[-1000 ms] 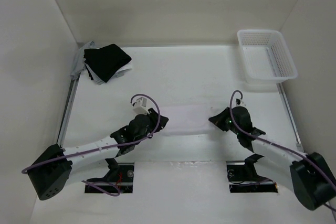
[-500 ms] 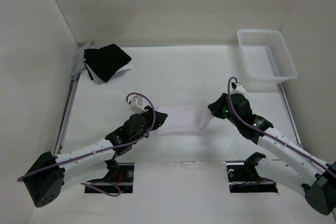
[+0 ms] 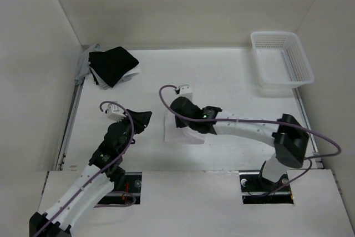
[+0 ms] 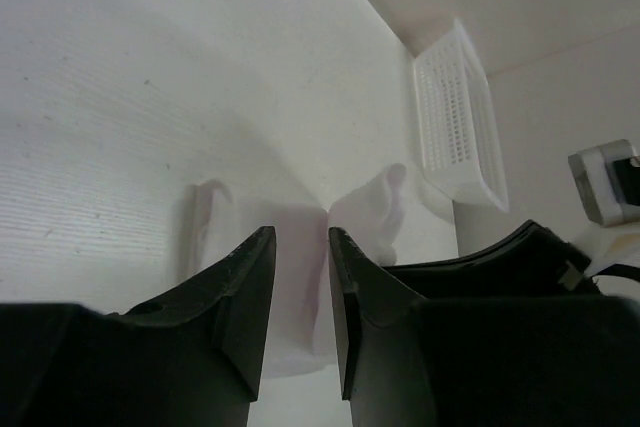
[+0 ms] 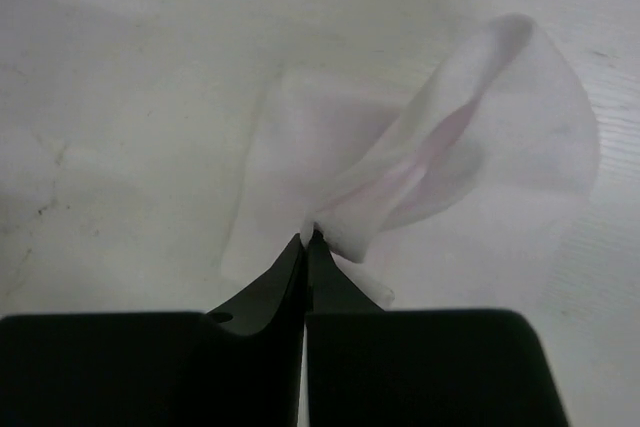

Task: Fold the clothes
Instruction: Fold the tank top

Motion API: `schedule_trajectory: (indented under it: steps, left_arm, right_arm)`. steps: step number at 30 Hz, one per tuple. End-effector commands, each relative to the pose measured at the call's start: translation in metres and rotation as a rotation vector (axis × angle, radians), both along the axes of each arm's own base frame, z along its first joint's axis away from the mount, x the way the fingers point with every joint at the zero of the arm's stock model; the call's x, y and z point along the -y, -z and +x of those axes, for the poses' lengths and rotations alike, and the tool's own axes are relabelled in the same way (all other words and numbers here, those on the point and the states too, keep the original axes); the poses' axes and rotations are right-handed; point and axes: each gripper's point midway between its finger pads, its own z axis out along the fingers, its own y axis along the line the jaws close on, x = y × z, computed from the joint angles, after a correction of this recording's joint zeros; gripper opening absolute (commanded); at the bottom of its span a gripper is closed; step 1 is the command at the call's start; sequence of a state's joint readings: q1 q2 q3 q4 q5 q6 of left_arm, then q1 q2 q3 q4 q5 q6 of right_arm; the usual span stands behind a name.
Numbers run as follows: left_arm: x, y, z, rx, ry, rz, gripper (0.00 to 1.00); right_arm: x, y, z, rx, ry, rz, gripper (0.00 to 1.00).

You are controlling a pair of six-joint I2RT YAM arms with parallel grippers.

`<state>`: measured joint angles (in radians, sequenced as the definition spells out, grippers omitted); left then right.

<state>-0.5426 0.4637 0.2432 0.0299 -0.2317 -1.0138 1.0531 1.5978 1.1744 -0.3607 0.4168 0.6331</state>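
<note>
right end effector [image 5: 306, 238] pinches clothes [image 5: 480, 137] — edge raised

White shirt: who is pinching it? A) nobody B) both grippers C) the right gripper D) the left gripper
C: the right gripper is shut on a fold of the white shirt, while the left gripper stands open and apart from it.
</note>
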Motion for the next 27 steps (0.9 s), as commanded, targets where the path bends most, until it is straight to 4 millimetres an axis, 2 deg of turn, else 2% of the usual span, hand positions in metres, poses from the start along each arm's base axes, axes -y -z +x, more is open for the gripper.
schedule_trajectory:
  steps: [1, 3, 5, 7, 10, 13, 14, 17, 20, 23, 27]
  left_arm:
    - [-0.009, 0.013, -0.004, -0.040, 0.020, 0.036, 0.26]
    - [-0.013, 0.013, -0.002, -0.042, 0.016, 0.026, 0.26]
    - [-0.017, 0.012, 0.000, -0.043, 0.008, 0.022, 0.26]
    - [-0.021, 0.013, 0.003, -0.046, -0.001, 0.021, 0.26]
    - [-0.019, 0.012, 0.006, -0.048, 0.004, 0.021, 0.26]
    - [-0.006, 0.009, 0.009, -0.041, 0.044, 0.021, 0.26]
    - [0.001, 0.008, 0.010, -0.038, 0.062, 0.022, 0.26]
    - [0.025, 0.008, 0.011, -0.033, 0.120, 0.020, 0.26]
    - [0.050, 0.011, 0.010, -0.030, 0.172, 0.035, 0.25]
    - [0.070, 0.019, 0.009, -0.034, 0.204, 0.062, 0.24]
    - [0.081, 0.043, 0.011, -0.064, 0.222, 0.103, 0.22]
  right_arm:
    - [-0.033, 0.006, -0.004, 0.012, -0.057, -0.079, 0.03]
    - [-0.054, 0.020, -0.010, -0.006, -0.085, -0.117, 0.15]
    - [-0.068, 0.026, -0.015, -0.009, -0.103, -0.125, 0.29]
    - [-0.078, 0.018, -0.021, 0.002, -0.115, -0.094, 0.36]
    - [-0.071, -0.004, -0.025, 0.033, -0.110, -0.017, 0.37]
    - [-0.044, -0.026, -0.020, 0.070, -0.075, 0.109, 0.38]
    - [-0.035, -0.030, -0.016, 0.079, -0.065, 0.157, 0.37]
    - [-0.016, -0.032, -0.002, 0.052, -0.061, 0.320, 0.18]
    - [-0.018, -0.026, 0.011, -0.017, -0.109, 0.480, 0.04]
    - [-0.029, -0.017, 0.024, -0.063, -0.143, 0.576, 0.02]
    - [-0.046, 0.002, 0.035, -0.128, -0.162, 0.647, 0.01]
